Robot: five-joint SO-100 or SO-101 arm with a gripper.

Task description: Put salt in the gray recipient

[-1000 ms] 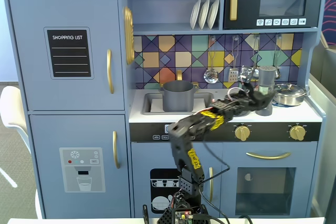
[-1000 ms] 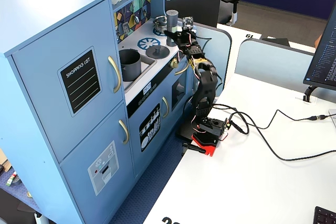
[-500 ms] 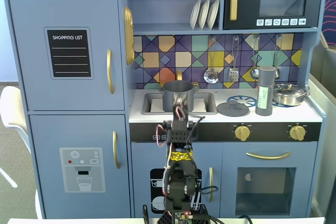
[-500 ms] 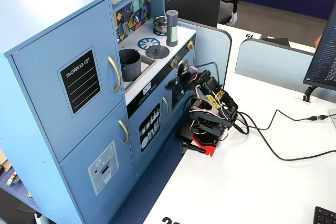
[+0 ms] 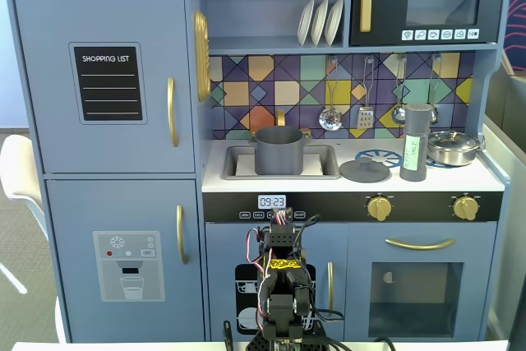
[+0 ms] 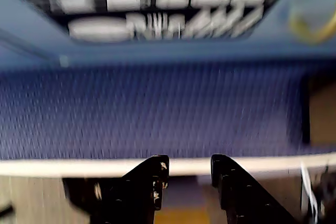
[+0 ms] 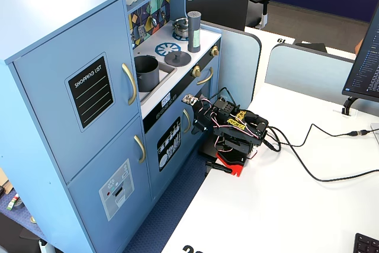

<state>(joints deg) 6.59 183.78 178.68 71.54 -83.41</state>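
Your gripper is empty, its two dark fingers set a narrow gap apart in the wrist view, pointed at the blue kitchen front and the table edge below it. The arm is folded low over its base, well below the counter and well apart from every task item.

The salt stands upright on the right of the counter in the front fixed view, just left of the shiny steel pan and near the right of the flat gray lid. The gray recipient sits in the sink at centre left, open-topped.

My judgement: you are at the end of the job, nothing grasped. Your next move calls for keeping the arm folded at rest. The lid lies on the path between shaker and pot; the hanging ladle and utensils crowd the far wall.
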